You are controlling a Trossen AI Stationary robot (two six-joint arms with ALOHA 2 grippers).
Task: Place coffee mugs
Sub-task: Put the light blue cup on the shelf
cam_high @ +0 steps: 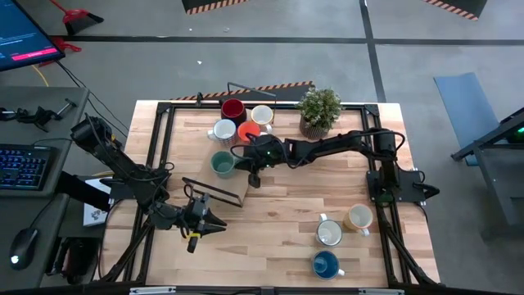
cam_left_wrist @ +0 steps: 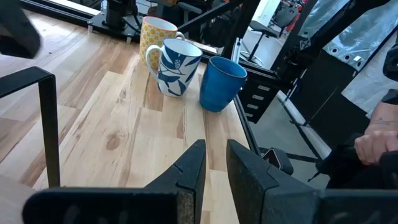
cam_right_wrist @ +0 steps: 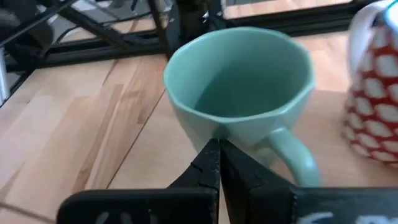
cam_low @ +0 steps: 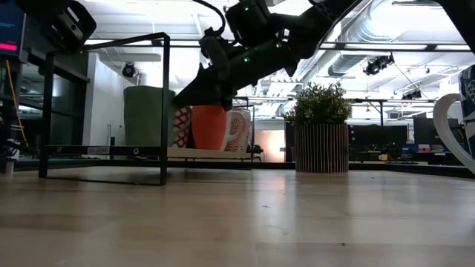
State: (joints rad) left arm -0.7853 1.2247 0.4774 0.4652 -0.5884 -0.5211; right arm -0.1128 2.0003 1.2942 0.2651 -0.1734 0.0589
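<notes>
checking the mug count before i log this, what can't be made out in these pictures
- Low view: the blue-and-white mug is cut off by the right edge.
- Low view: the right gripper covers the tops of the orange mug and patterned mug.
- High view: the mugs' patterns are too small to read.
- Right wrist view: the teal mug handle runs behind the gripper's fingers, and the red-and-white mug is blurred and cut off.

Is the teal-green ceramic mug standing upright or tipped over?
Upright. The teal-green ceramic mug shows its open mouth facing up and its empty inside; from above, its rim appears as a full circle.

Glossy ceramic teal mug, matt pale wood table
</notes>
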